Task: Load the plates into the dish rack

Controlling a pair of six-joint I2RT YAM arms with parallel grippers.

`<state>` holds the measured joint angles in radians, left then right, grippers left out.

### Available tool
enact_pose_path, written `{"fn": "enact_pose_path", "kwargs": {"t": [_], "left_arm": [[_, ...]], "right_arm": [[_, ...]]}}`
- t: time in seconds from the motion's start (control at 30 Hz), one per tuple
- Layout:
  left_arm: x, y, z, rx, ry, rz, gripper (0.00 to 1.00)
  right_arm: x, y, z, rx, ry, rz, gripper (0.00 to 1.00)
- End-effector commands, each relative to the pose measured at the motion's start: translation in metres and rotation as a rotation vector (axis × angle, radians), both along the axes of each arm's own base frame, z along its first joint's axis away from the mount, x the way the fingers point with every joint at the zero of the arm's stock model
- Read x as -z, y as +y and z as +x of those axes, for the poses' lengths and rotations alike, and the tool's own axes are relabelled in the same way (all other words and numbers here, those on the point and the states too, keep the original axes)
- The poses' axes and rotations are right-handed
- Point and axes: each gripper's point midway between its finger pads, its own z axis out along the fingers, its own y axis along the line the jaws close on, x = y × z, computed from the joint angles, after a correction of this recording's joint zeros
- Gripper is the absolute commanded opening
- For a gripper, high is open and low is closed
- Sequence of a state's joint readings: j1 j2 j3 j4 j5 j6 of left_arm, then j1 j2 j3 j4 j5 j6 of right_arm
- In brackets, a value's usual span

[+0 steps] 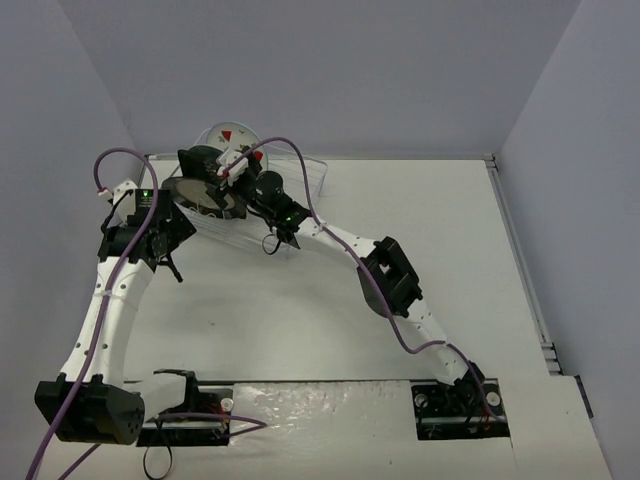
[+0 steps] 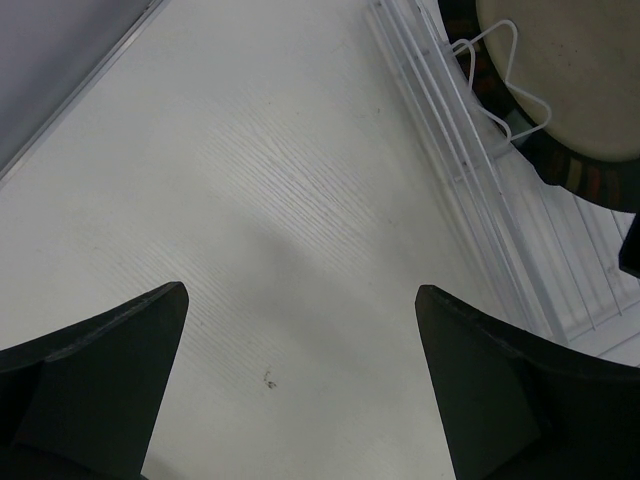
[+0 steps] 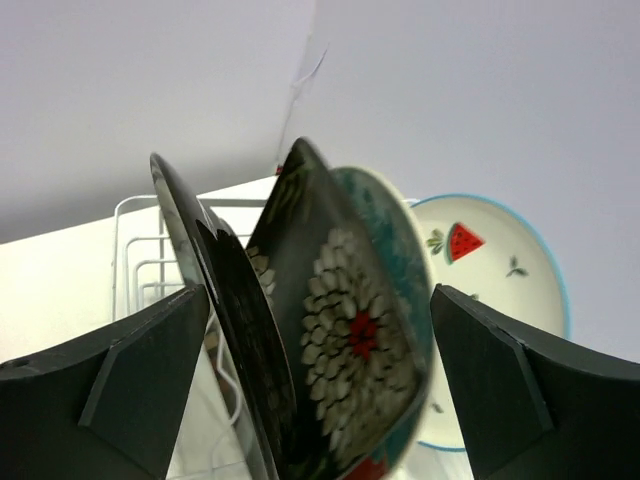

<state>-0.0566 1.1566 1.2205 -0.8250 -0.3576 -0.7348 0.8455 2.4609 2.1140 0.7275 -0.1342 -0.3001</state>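
Fingers [image 2: 90, 380] of the left gripper [image 2: 302, 300] stand wide apart and empty over the white wood-grain table [image 2: 250, 180], just beside the clear plastic dish rack [image 2: 440, 150]. Farther back, the right gripper [image 3: 318, 300] is spread wide too, gripping nothing. Its two fingers flank plates standing on edge in the rack: a dark-rimmed round plate with beige centre [image 2: 570, 80], a black square floral plate [image 3: 340, 320], a teal-edged plate [image 3: 408, 270] close behind, and farthest a white round plate with red watermelon marks [image 3: 490, 290].
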Motion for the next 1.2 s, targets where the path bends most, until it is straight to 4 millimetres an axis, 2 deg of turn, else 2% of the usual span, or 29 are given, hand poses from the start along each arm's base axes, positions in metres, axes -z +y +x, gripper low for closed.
{"fn": "enact_pose_path", "kwargs": {"t": [0.0, 0.07, 0.2, 0.33, 0.5, 0.57, 0.63, 0.73, 0.83, 0.93, 1.0, 1.07, 1.17], "left_arm": [[-0.023, 0.005, 0.008, -0.007, -0.068, 0.018, 0.97], [-0.024, 0.006, 0.007, -0.009, -0.067, 0.021, 0.97], [-0.023, 0.007, 0.007, -0.012, -0.062, 0.026, 0.97], [-0.021, 0.007, 0.008, -0.012, -0.053, 0.031, 0.97], [-0.02, 0.008, 0.009, -0.014, -0.047, 0.037, 0.97], [-0.021, 0.008, 0.008, -0.015, -0.049, 0.038, 0.97], [-0.023, 0.008, 0.008, -0.013, -0.057, 0.04, 0.97], [-0.027, 0.01, 0.006, -0.018, -0.074, 0.045, 0.97], [-0.031, 0.011, 0.006, -0.022, -0.095, 0.047, 0.97], [-0.035, 0.01, 0.01, -0.01, -0.105, 0.051, 0.97], [-0.041, 0.011, 0.016, -0.001, -0.115, 0.058, 0.97], [-0.043, 0.01, 0.019, 0.006, -0.119, 0.064, 0.97], [-0.047, 0.009, 0.026, 0.023, -0.129, 0.068, 0.97]], "right_arm": [[-0.123, -0.02, -0.007, 0.002, -0.139, 0.216, 0.69], [-0.113, -0.019, 0.004, 0.026, -0.112, 0.21, 0.67], [-0.108, -0.026, 0.016, 0.051, -0.086, 0.231, 0.65], [-0.11, -0.037, 0.026, 0.111, -0.082, 0.235, 0.68], [-0.143, -0.063, 0.024, 0.152, -0.095, 0.273, 0.88], [-0.176, -0.083, 0.016, 0.164, -0.113, 0.317, 0.9], [-0.176, -0.105, 0.017, 0.179, -0.063, 0.326, 0.91], [-0.198, -0.165, 0.019, 0.236, -0.002, 0.385, 0.94], [-0.176, -0.239, 0.025, 0.388, 0.101, 0.39, 1.0], [-0.138, -0.306, 0.029, 0.599, 0.237, 0.398, 1.0], [-0.094, -0.361, 0.021, 0.723, 0.373, 0.453, 1.0], [-0.061, -0.415, 0.018, 0.856, 0.458, 0.477, 1.0], [-0.018, -0.467, -0.004, 1.027, 0.553, 0.482, 1.0]]}}
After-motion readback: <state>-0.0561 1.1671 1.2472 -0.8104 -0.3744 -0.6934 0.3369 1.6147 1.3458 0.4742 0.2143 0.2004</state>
